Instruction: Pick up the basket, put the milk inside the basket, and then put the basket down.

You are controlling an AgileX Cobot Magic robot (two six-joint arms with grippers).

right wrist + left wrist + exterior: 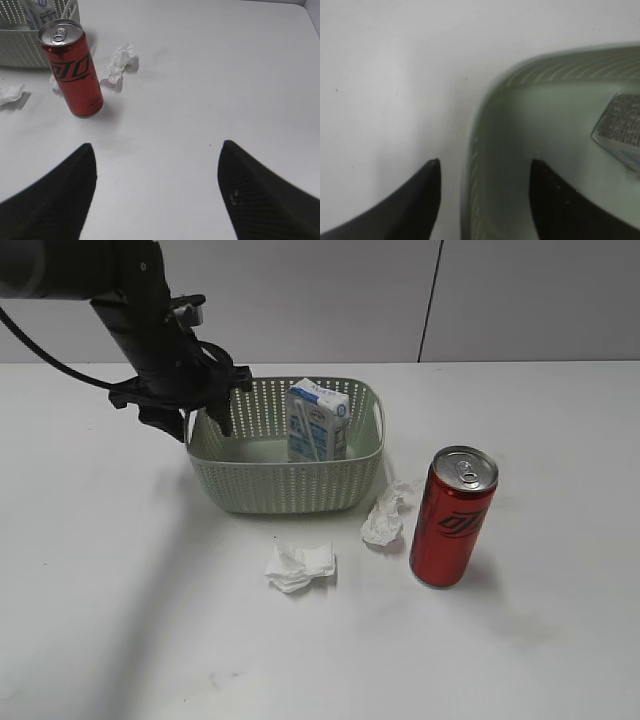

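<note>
The pale green basket (290,485) rests on the white table. The white-and-blue milk carton (318,420) stands upright inside it, towards the right. My left gripper (200,425) is open and straddles the basket's left rim, one finger outside and one inside. In the left wrist view the basket wall (545,100) runs between the fingers of the left gripper (486,162), with gaps on both sides, and the milk (620,125) shows at the right edge. My right gripper (157,145) is open and empty over bare table, out of the exterior view. The basket (20,47) and milk (37,7) show at its top left.
A tall red soda can (452,517) stands right of the basket; it also shows in the right wrist view (72,70). Two crumpled tissues lie in front of the basket, one (300,565) at the middle and one (385,515) beside the can. A grey wall runs behind the table.
</note>
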